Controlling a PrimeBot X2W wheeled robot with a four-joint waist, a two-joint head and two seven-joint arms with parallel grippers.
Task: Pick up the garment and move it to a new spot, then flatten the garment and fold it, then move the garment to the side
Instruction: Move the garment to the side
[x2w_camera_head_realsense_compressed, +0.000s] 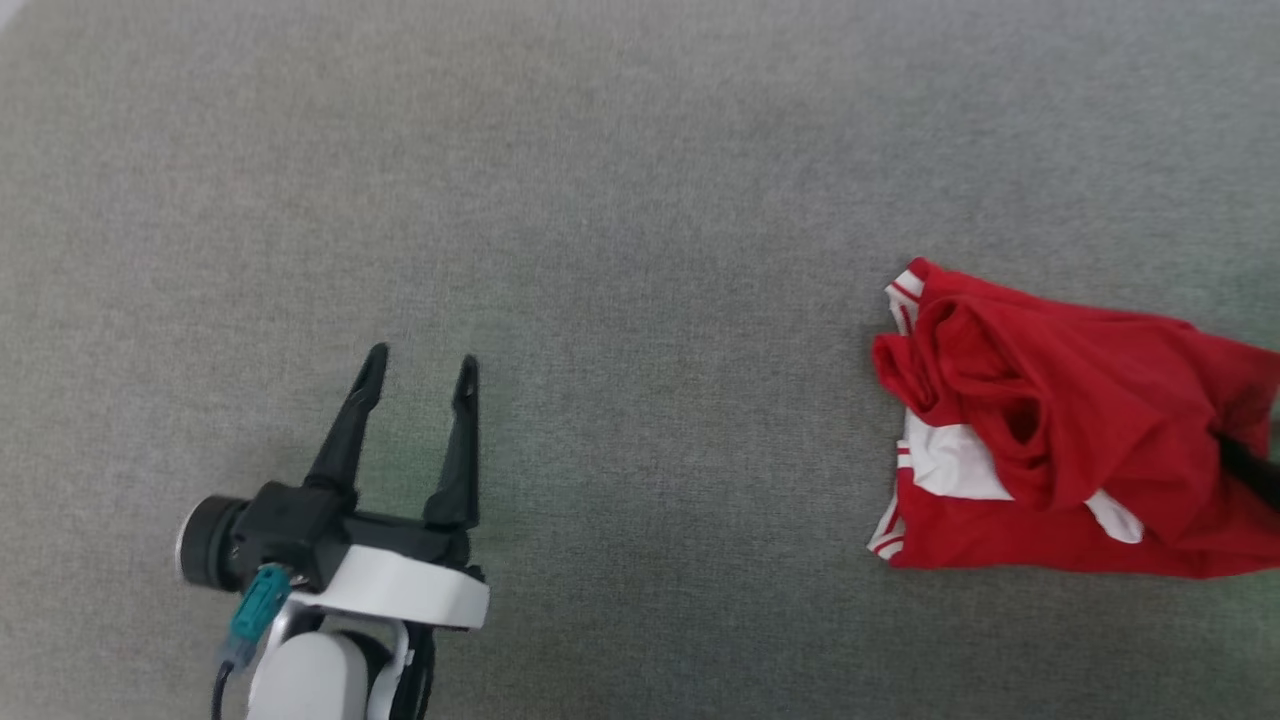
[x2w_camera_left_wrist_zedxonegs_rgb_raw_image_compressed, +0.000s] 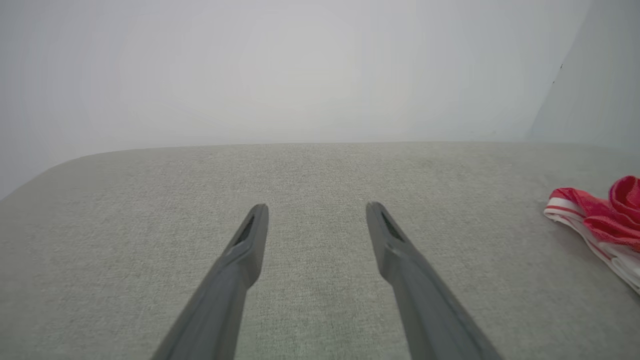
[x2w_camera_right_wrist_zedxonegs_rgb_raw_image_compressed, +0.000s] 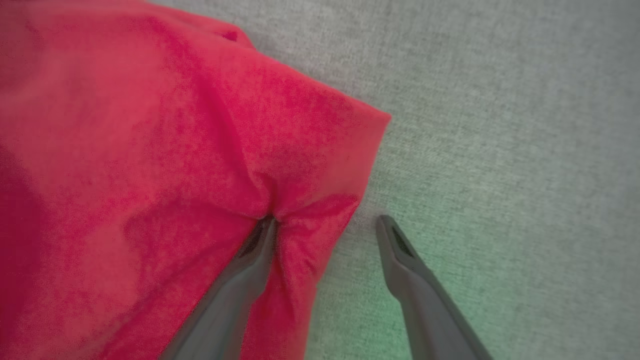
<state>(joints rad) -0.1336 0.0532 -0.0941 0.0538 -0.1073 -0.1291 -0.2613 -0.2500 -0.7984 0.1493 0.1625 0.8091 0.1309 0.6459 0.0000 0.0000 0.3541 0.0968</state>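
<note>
We are at the first step, the pick-up: the garment (x2w_camera_head_realsense_compressed: 1060, 420) lies crumpled in a heap at the right of the grey cloth surface (x2w_camera_head_realsense_compressed: 640, 200), red body bunched over white sleeves with striped trim, its lettering hidden in the folds. The right gripper (x2w_camera_right_wrist_zedxonegs_rgb_raw_image_compressed: 326, 220) is at the heap's edge with its fingers apart. One finger is pressed into a red fold and the other is over bare cloth just beside the hem, so nothing is clamped yet. As we judge it, the next move is to close on that fold, taking enough layers that it does not slip, then lift and carry it left. The left gripper (x2w_camera_head_realsense_compressed: 421, 362) hovers at the near left, fingers spread and holding nothing, well apart from the garment. Between the two, the surface offers room, and only that idle arm could get in the way.
</note>
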